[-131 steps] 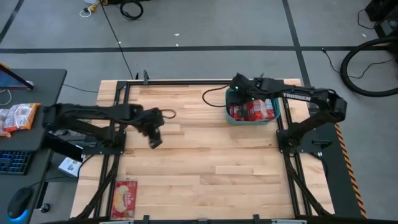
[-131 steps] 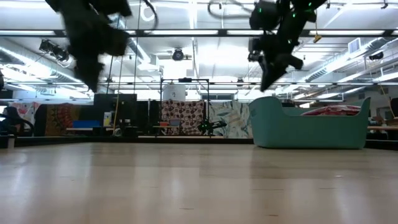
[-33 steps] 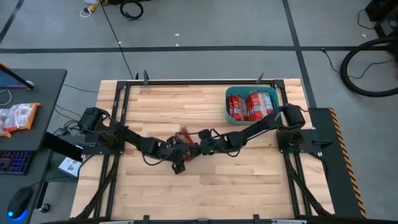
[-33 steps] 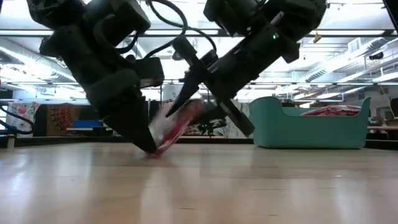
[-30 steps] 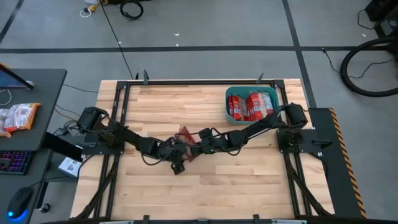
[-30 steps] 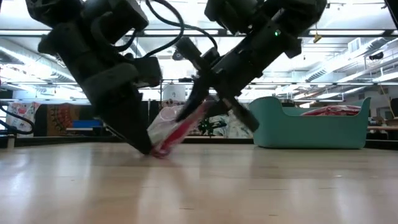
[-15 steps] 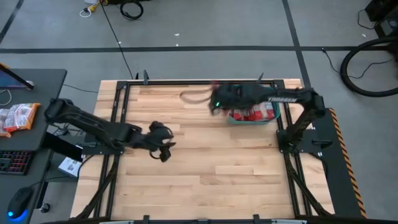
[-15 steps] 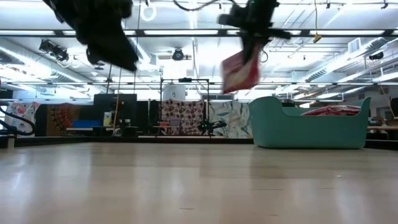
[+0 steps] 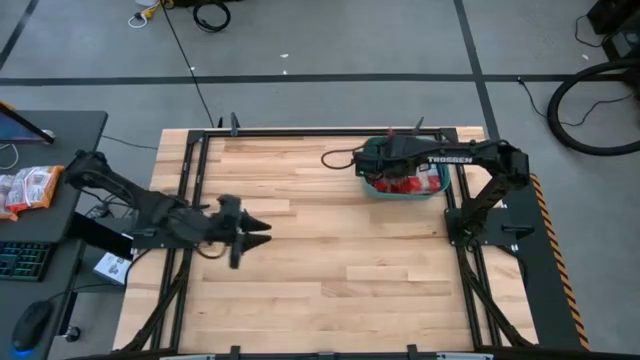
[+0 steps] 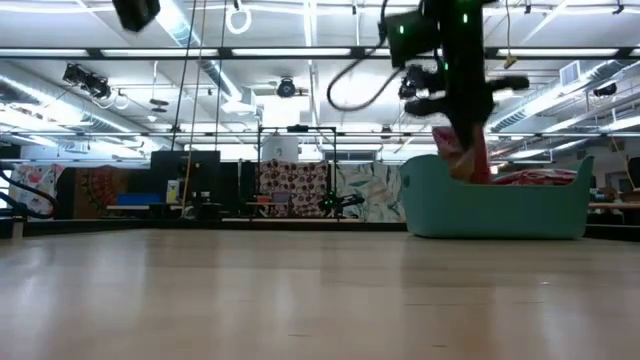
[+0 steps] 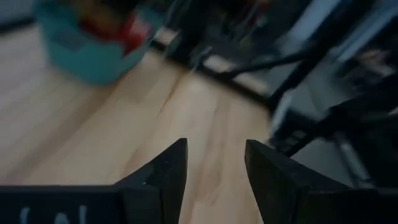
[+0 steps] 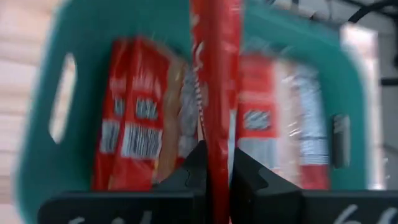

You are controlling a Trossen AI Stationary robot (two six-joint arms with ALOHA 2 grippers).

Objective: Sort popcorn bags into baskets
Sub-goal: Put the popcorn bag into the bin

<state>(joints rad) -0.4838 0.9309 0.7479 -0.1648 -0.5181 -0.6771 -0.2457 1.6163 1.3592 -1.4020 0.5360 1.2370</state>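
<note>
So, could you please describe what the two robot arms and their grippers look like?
Both arms are dark, slender and jointed. The right arm carries white TROSSEN lettering, a green light near its wrist and a looping black cable. The left gripper has two black, wedge-shaped fingers tapering to blunt tips.

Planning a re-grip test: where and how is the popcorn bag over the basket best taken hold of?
By its top edge, from above. The popcorn bag hangs edge-on over the teal basket, thin enough for the right gripper to pinch; that grip is now opening.
</note>
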